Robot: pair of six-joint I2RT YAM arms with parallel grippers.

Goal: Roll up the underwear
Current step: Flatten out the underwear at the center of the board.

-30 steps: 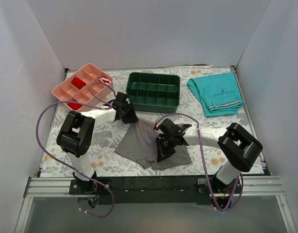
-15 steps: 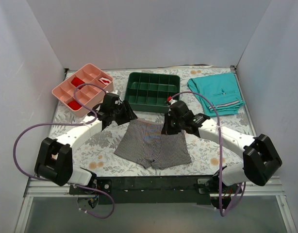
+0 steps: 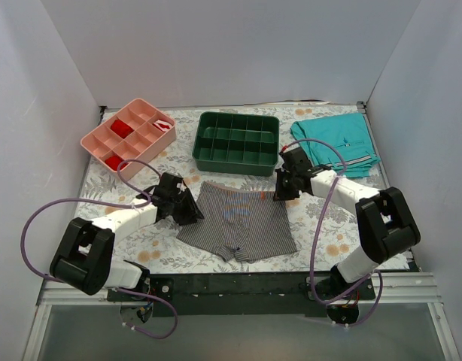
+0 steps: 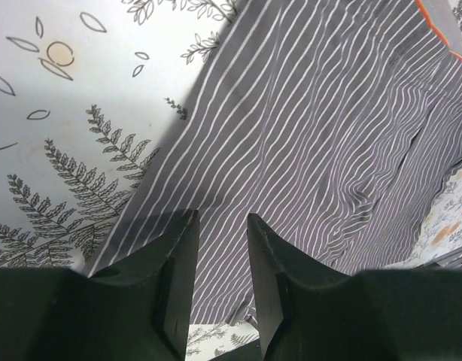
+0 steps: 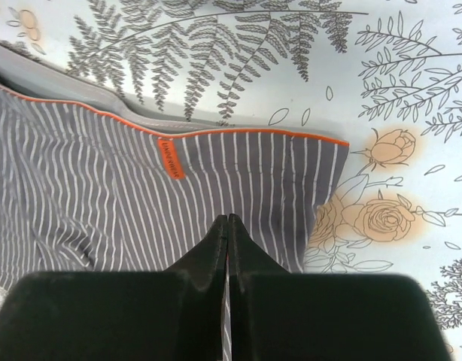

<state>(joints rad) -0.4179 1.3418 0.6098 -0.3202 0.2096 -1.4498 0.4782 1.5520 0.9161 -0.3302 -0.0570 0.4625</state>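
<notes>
The underwear point(image 3: 238, 222) lies spread flat on the floral cloth, waistband with orange trim toward the green tray. My left gripper point(image 3: 190, 211) is low at its left edge, jaws open by a narrow gap, with striped cloth point(image 4: 314, 135) showing under and between them point(image 4: 222, 226). My right gripper point(image 3: 281, 189) is at the upper right waistband corner. In the right wrist view it point(image 5: 228, 218) is shut, tips together over the striped cloth point(image 5: 103, 173) just right of an orange label point(image 5: 170, 158). I see nothing pinched between them.
A green divided tray point(image 3: 238, 141) stands just behind the underwear. A pink divided tray point(image 3: 129, 135) with red items is at the back left. Folded teal shorts point(image 3: 336, 144) lie at the back right. Purple cables loop beside both arms. White walls close in three sides.
The underwear still lies flat and spread. My right gripper went from its lower middle to the upper right corner. My left gripper dropped from the upper left corner to the left edge.
</notes>
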